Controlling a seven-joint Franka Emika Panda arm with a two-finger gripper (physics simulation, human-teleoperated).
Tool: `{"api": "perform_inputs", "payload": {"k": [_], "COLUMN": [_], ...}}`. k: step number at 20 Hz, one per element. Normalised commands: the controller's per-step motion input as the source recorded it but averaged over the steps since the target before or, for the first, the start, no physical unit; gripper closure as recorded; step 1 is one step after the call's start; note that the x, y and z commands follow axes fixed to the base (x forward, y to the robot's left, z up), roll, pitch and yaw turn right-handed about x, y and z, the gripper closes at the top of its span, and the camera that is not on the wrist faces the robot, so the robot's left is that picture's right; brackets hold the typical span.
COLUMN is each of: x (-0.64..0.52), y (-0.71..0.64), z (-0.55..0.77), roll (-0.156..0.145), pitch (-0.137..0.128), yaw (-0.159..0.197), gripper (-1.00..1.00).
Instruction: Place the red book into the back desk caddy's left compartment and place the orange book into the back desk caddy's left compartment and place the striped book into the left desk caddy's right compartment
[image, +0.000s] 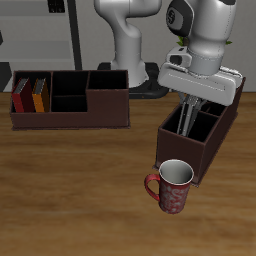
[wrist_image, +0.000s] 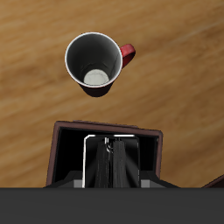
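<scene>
The red book (image: 21, 95) and the orange book (image: 39, 95) stand upright side by side in the end compartment of the back desk caddy (image: 70, 116). My gripper (image: 188, 118) is lowered into the left desk caddy (image: 185, 160), in the compartment at its end nearest the mug. The jaws look shut on the striped book (wrist_image: 108, 159), which shows edge-on inside that compartment (wrist_image: 66, 153) in the wrist view. In the exterior view the book is mostly hidden by the fingers and the caddy wall.
A red mug (image: 172, 185) with a white inside stands upright just in front of the left desk caddy, near the table's front edge; it also shows in the wrist view (wrist_image: 94, 63). The robot's base (image: 130, 60) stands behind the two caddies.
</scene>
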Motion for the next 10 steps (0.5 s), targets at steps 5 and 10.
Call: {"api": "perform_inputs", "payload": {"k": [5,10], "x": [0.03,-0.05], "y": [0.00,0.04], "z": [-0.22,0.07], "roll": [0.053,0.054], "pitch": [0.109,0.036], "yaw": [-0.029,-0.017], "gripper": [-1.00,-1.00]}}
